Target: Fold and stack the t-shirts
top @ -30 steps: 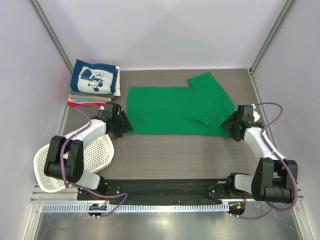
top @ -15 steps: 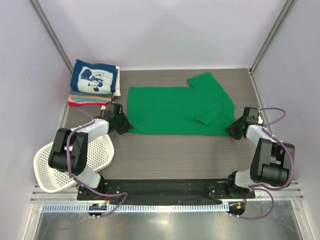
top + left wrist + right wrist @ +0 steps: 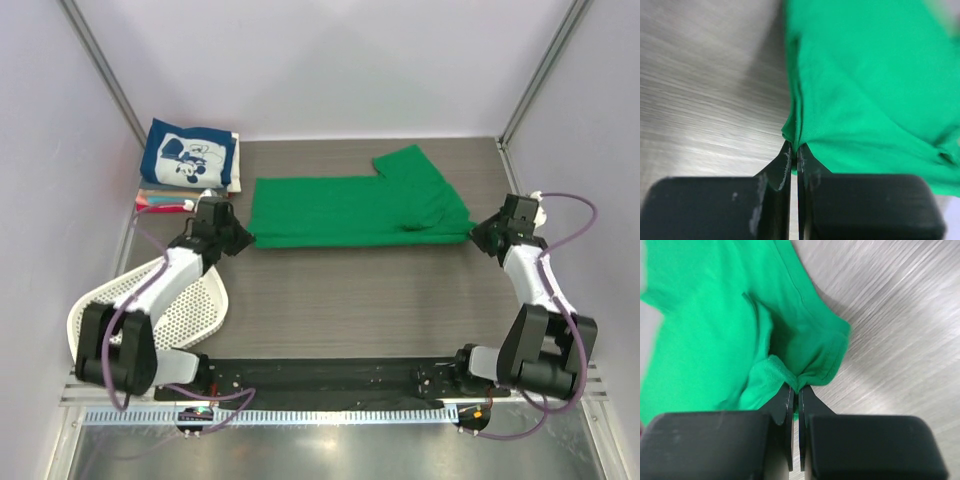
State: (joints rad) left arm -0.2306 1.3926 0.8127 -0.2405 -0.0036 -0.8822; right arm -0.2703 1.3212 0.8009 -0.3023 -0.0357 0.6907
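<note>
Left claw (image 3: 795,150) pinches the left corner of the green t-shirt (image 3: 340,210); right claw (image 3: 795,389) pinches its bunched right hem. Shirt lies toward the far edge of the bench (image 3: 350,290) as a narrow band, one sleeve jutting out far-right. Folded stack (image 3: 188,165) sits in the far-left corner.

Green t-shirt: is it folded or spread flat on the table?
Partly folded: the green t-shirt lies as a narrow band, and doubled cloth layers are pinched by the left gripper and right gripper.
</note>
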